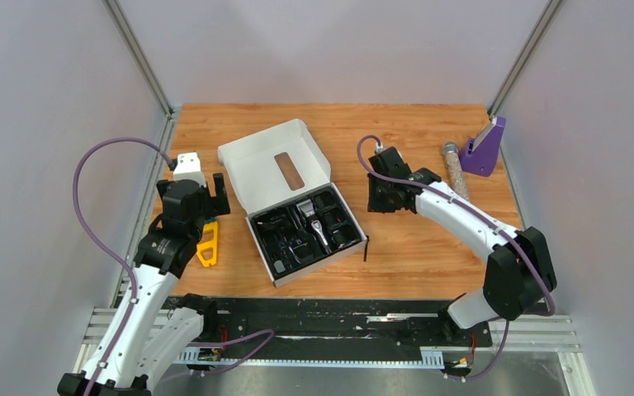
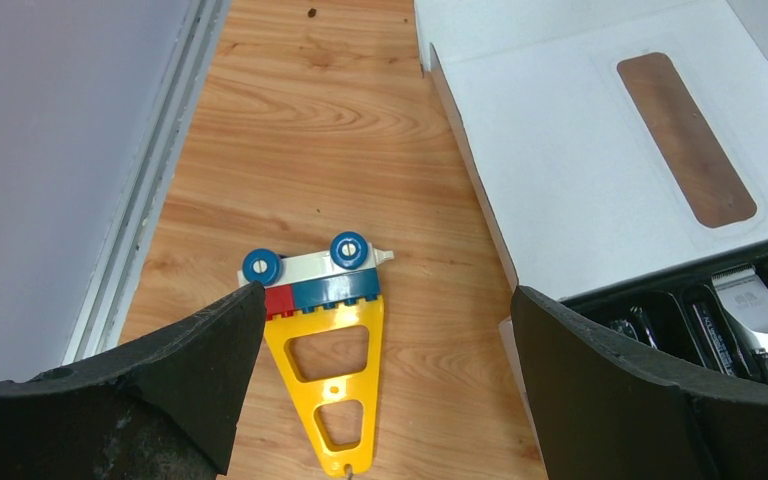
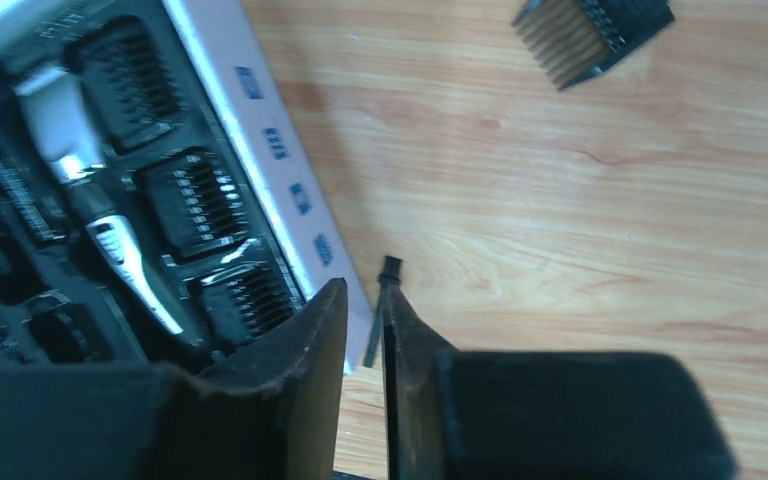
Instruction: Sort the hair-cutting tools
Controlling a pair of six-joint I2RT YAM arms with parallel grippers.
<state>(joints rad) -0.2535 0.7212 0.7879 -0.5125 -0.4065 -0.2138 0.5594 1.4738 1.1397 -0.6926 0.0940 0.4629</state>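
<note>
L gripper (image 2: 385, 300) spread wide over yellow piece (image 2: 345, 458) nr table's left edge; R gripper (image 3: 365, 300) pressed nearly together, empty. Clipper (image 1: 318, 227) sits in box (image 1: 256, 169) at table centre, thin black stick (image 1: 365, 247) just beside box.

clipper (image 1: 318, 224) in box (image 1: 257, 169) | comb guard (image 3: 592, 30) on table (image 1: 413, 264) | stick (image 3: 388, 268) beside box

Box wall (image 3: 290, 190) hems thin black stick (image 3: 378, 318); tabletop (image 3: 580, 220) beyond open.
</note>
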